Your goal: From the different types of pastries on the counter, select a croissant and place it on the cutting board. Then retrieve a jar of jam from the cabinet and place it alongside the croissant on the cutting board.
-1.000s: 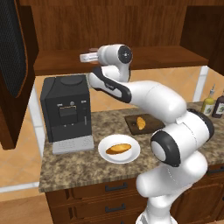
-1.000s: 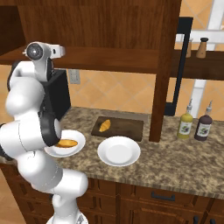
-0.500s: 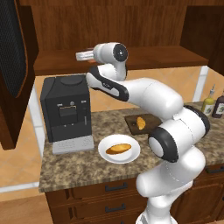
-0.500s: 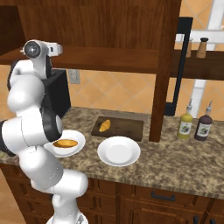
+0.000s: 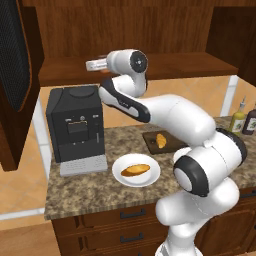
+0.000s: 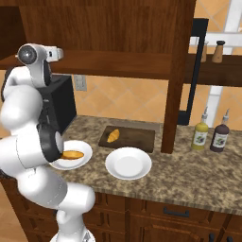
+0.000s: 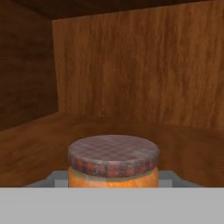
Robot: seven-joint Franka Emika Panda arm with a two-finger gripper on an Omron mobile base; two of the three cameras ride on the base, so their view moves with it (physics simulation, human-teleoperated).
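Note:
In the hand view the jar of jam (image 7: 113, 155), orange with a dark checked lid, stands on the cabinet's plank shelf (image 7: 39, 140) between my fingers. My gripper (image 7: 113, 179) is shut on its body. From the base, the gripper (image 5: 93, 65) reaches into the cabinet (image 5: 150, 30) at shelf height, above the coffee machine; the same gripper (image 6: 55, 53) shows from the right. The croissant (image 5: 160, 140) lies on the dark cutting board (image 5: 151, 143) on the granite counter (image 5: 75, 190). From the right, the croissant (image 6: 113, 135) lies at the left end of the cutting board (image 6: 137, 138).
A black coffee machine (image 5: 75, 125) stands under the gripper. The longer loaf (image 5: 135, 170) lies on a white plate (image 5: 120, 179); another white plate (image 6: 128, 163) holds nothing. Two bottles (image 6: 200, 134) (image 6: 219, 137) stand at the right. The open cabinet door (image 5: 15, 75) hangs left.
The jaws have closed on the jar of jam. The hand has edged a little to the left along the shelf.

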